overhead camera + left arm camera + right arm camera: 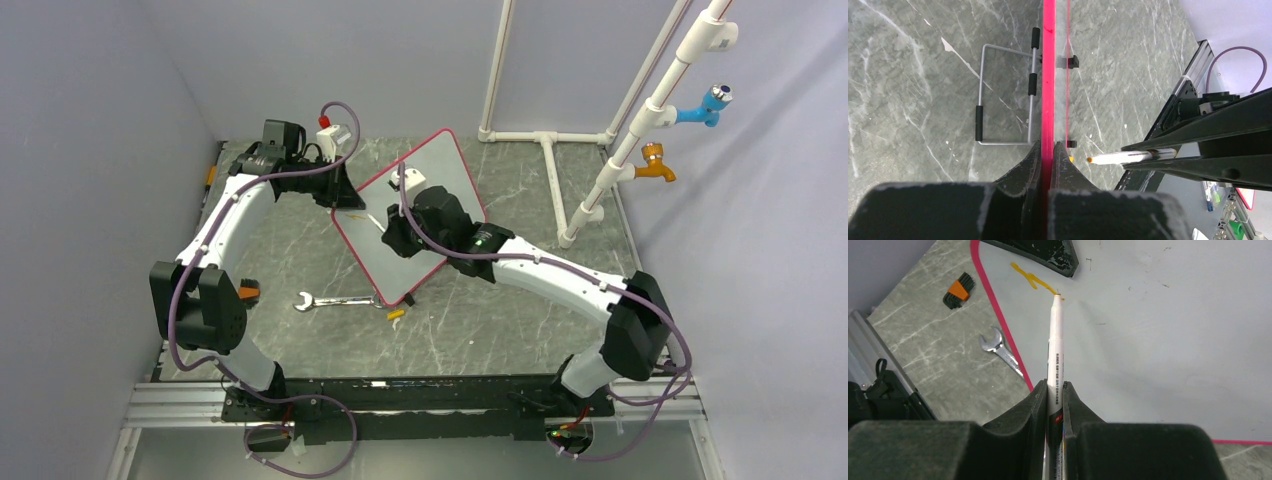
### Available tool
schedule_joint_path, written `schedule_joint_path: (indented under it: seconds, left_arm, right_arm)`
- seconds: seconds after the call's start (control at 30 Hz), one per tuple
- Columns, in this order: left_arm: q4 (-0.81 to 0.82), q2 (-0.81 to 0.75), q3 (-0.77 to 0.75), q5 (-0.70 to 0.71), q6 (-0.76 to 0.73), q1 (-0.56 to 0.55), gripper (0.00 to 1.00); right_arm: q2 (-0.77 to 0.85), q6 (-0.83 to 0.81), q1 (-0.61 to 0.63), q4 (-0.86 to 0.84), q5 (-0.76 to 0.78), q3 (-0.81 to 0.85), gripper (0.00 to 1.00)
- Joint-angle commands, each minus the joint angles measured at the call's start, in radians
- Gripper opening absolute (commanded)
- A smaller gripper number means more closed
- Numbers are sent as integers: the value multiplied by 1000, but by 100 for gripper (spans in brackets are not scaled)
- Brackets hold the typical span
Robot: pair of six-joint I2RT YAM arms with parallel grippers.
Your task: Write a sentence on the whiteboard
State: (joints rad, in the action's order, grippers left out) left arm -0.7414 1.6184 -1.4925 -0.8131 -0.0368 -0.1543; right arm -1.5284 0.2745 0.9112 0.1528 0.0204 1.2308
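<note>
Up close, the right gripper (1054, 390) is pinching a white marker (1055, 340) between pressed-in jaws. The print on the barrel is too small to read, and whether the tip is touching anything is hard to tell. The left gripper (1048, 150) is clamping the red rim of the whiteboard (1158, 340), which is showing only edge-on in that wrist's view, so I cannot tell its tilt. From above, the left gripper's fingers are showing at the board's rim. The whiteboard is lying beneath the marker, whose tip is sitting at the end of a yellow stroke (1030, 277) near a left finger. Beside the board's rim, a wrench (330, 300) and a hex key set (958, 290) are lying on the grey marbled table (520, 320). A white pipe frame (555, 170) is standing at the far right against plain grey walls.
</note>
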Motion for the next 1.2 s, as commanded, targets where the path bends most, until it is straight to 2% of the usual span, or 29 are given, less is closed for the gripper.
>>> schedule_joint_path:
  seconds: [0.0,0.17,0.27,0.33,0.5,0.67,0.9,1.17]
  left_arm:
    - [10,-8,11,183,-75,-2,0]
    - [-14,26,17,256,-109,-2,11]
    - [-11,29,28,271,-127,-2,13]
    - [-7,29,33,273,-131,-2,12]
    - [6,22,38,245,-136,-2,1]
    - [33,-5,54,233,-132,-3,0]
    - [0,70,52,267,-135,-4,14]
    - [7,81,90,305,-172,-4,27]
  right_arm:
    - [77,12,-3,25,-34,21,0]
    - [133,23,-4,56,-54,11,0]
    - [159,33,-6,68,-58,-1,0]
    - [165,50,-23,59,-100,-16,0]
    - [116,182,-140,-12,-343,-36,0]
    - [64,269,-221,-54,-493,-1,0]
    - [20,319,-286,-59,-597,18,0]
    - [31,325,-307,-43,-603,6,0]
